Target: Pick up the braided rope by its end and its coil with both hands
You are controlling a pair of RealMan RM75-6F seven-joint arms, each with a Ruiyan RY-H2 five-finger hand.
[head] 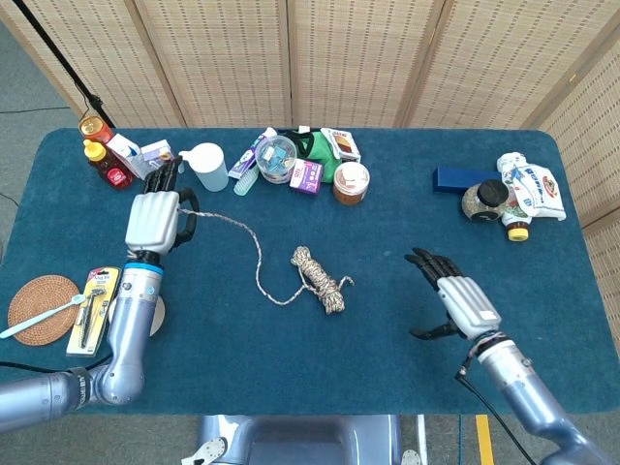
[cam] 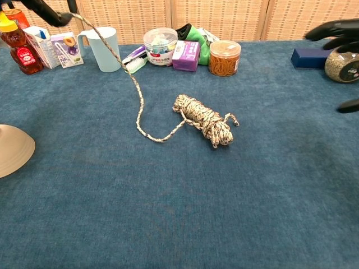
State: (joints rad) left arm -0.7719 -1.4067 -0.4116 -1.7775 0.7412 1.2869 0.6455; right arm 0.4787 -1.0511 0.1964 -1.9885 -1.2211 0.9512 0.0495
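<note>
Mid-table, the braided rope's coil [head: 320,278] lies flat on the blue cloth; its free end is pinched in the left hand [head: 155,219], lifted near the left edge, strand hanging slack down to the table. Right hand [head: 457,299] hovers right of the coil, well apart, fingers spread, holding nothing. Advice: bring it over the bundle's middle, wrap across the wound turns, then lift both together without tightening the slack.

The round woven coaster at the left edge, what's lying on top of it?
A light blue toothbrush lies across the round woven coaster, handle overhanging its left rim. The mat beneath the brush is covered.
</note>
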